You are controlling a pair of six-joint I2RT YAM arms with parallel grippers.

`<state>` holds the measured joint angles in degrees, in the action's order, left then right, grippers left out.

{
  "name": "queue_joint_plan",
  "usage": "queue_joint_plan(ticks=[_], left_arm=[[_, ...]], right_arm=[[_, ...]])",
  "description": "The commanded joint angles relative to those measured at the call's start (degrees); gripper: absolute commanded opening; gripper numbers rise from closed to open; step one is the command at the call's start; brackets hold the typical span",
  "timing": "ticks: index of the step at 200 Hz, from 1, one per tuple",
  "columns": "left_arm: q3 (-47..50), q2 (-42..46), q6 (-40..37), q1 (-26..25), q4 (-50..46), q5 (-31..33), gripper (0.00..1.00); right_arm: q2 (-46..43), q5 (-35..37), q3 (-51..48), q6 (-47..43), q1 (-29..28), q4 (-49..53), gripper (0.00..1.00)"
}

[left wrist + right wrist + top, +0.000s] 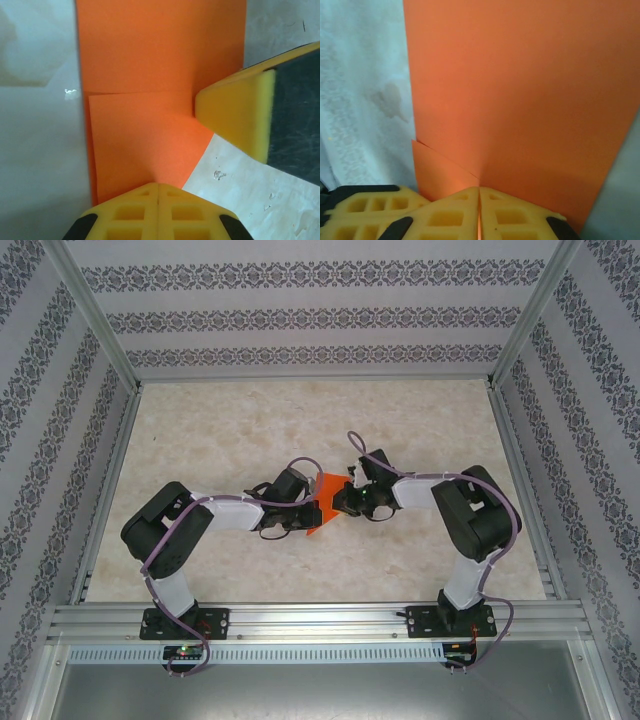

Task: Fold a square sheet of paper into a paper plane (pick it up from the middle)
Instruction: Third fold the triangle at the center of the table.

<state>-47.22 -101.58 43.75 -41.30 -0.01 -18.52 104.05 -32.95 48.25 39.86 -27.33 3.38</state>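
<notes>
From above, the orange sheet [322, 508] sits at mid-table [200, 440] between the left gripper [303, 518] and the right gripper [338, 504]; the left wrist view shows its jaws pressed together on the sheet's folded edge, with the right gripper's yellow finger [235, 120] at the sheet's side; the right wrist view shows those jaws likewise pinching the sheet.

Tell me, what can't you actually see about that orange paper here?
- Top view: the orange paper is tiny, partly covered by the left gripper and right gripper; folds unreadable.
- Left wrist view: the picture's top edge cuts off the paper.
- Right wrist view: top edge cuts it too; full outline unknown.
</notes>
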Motion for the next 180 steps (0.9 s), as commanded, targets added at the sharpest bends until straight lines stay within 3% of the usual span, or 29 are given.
queue_joint_plan(ticks=[1, 38, 70, 111, 157, 180], left_arm=[[2.0, -2.8, -2.2, 0.2, -13.1, 3.3, 0.0], [-1.5, 2.5, -3.5, 0.2, -17.3, 2.5, 0.0], [-5.4, 5.5, -3.7, 0.2, -16.7, -2.1, 0.03], [-7.9, 0.6, -0.8, 0.2, -8.7, -7.7, 0.04], [-9.5, -6.8, 0.6, 0.3, -7.1, -9.6, 0.04], [-7.6, -7.0, 0.5, 0.4, -9.3, -7.5, 0.03]], right_arm=[[2.9, 3.5, 1.6, -1.5, -1.1, 3.1, 0.08], [3.8, 5.3, 0.1, -2.6, -1.1, 5.1, 0.07], [4.1, 3.8, 0.0, -3.1, -1.2, 4.9, 0.06], [4.6, 3.6, 0.3, -3.0, -1.3, 4.9, 0.07], [5.1, 3.8, 0.2, -3.0, -1.4, 4.8, 0.07], [5.5, 4.3, 0.1, -3.2, -1.4, 5.3, 0.07]])
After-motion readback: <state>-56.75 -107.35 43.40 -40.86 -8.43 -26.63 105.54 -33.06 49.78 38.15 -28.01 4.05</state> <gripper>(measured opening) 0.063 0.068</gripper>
